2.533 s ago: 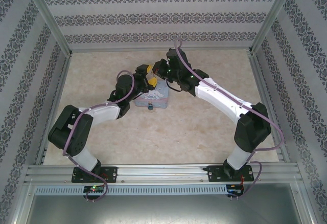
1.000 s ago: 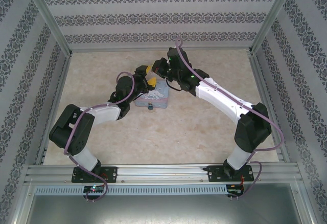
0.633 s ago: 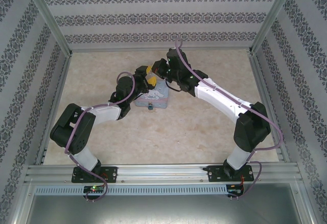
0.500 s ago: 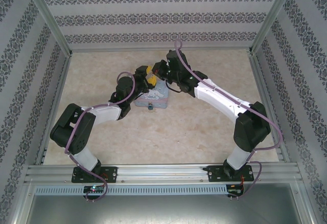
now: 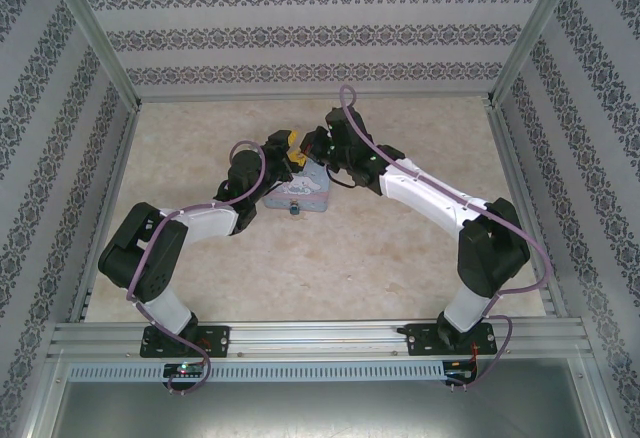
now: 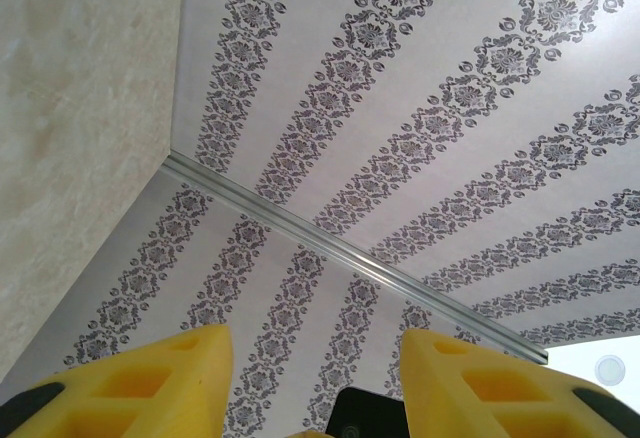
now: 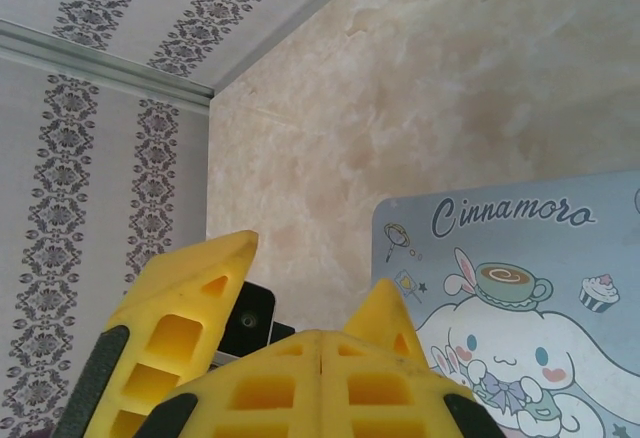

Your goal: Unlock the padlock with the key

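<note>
The padlock [image 5: 295,209] is a tiny dark speck against the near edge of the cartoon tin [image 5: 300,193]. My left gripper [image 5: 286,151] hovers over the tin's far left corner, tilted up toward the wall. Its yellow fingers [image 6: 150,383] stand apart, so it is open. My right gripper [image 5: 306,147] faces it from the right, shut, with its pads pressed together [image 7: 322,338]. Its tips sit low between the left gripper's fingers [image 7: 185,303]. The key is hidden, and I cannot tell whether the right gripper holds it.
The pale blue tin [image 7: 520,288] lies flat on the marbled table [image 5: 400,248]. Patterned walls [image 5: 320,33] close in the back and both sides. An aluminium rail [image 5: 320,338] runs along the near edge by the arm bases.
The right gripper has sunk a little lower. The left gripper's fingers have drawn somewhat closer together. The tin and padlock have not moved.
</note>
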